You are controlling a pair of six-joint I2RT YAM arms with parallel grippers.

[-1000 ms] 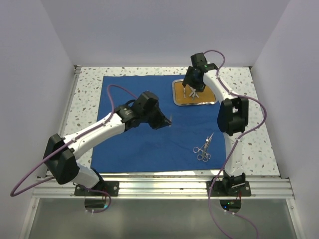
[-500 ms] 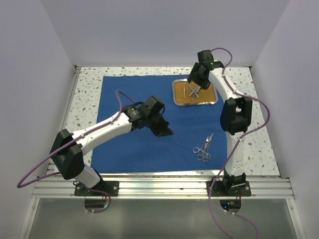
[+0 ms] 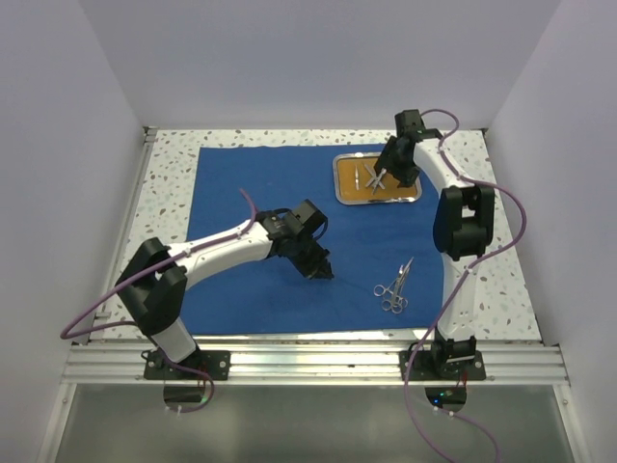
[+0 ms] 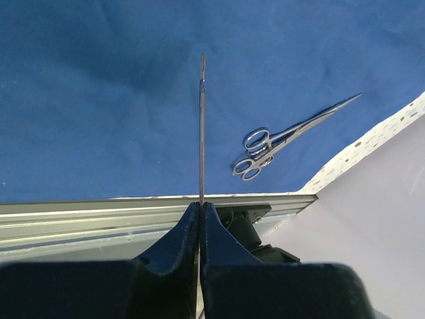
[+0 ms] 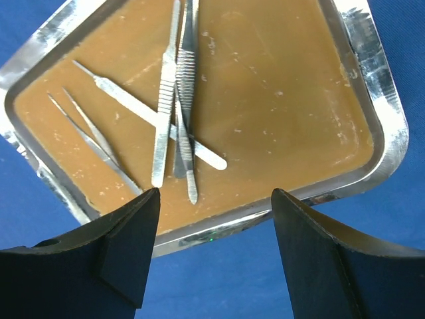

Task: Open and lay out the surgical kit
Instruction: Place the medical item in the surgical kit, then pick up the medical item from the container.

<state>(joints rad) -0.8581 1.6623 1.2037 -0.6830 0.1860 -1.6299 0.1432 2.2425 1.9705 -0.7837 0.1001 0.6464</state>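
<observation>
The royal-blue cloth wrap (image 3: 260,193) lies spread flat on the table. My left gripper (image 3: 325,272) is shut on a thin silver tweezer (image 4: 202,126) and holds it over the cloth's near middle. Two silver scissors (image 3: 395,286) lie on the cloth to its right, also in the left wrist view (image 4: 279,139). The steel tray (image 3: 416,183) with orange-brown inside (image 5: 279,100) sits on the cloth's far right and holds several tweezers and forceps (image 5: 179,100). My right gripper (image 3: 386,176) is open and empty, just above the tray's near rim (image 5: 265,206).
The speckled tabletop (image 3: 169,183) shows around the cloth. An aluminium rail (image 3: 308,359) runs along the near edge, seen also in the left wrist view (image 4: 99,219). White walls close in the left, back and right sides.
My left gripper has moved toward the near edge with the tweezer. My right gripper has drawn back to the right from the middle of the tray.
</observation>
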